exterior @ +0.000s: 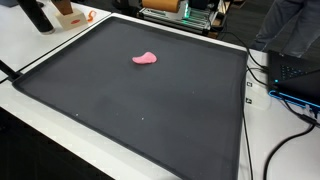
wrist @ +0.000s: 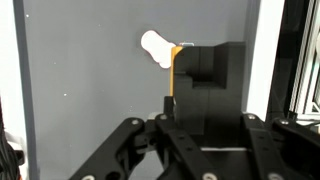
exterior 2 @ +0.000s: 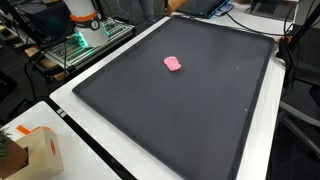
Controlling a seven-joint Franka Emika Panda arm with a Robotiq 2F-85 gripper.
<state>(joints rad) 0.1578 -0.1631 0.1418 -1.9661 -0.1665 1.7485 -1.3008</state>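
A small pink lump [exterior: 145, 58] lies alone on a large black mat [exterior: 150, 115], toward its far middle; it also shows in an exterior view [exterior 2: 173, 63]. In the wrist view it looks pale [wrist: 155, 47] on the grey mat [wrist: 80, 70]. My gripper [wrist: 205, 52] shows only in the wrist view, high above the mat. Its black fingers hold a dark block with an orange strip on the left edge. The lump's right end sits just behind the block's upper left corner. The gripper is out of frame in both exterior views.
The mat lies on a white table [exterior: 40, 50]. The robot's base and a green-lit rack [exterior 2: 85, 25] stand at one mat edge. A laptop [exterior: 300, 75] and cables [exterior: 262, 62] lie past another edge. A brown box [exterior 2: 35, 152] sits at a table corner.
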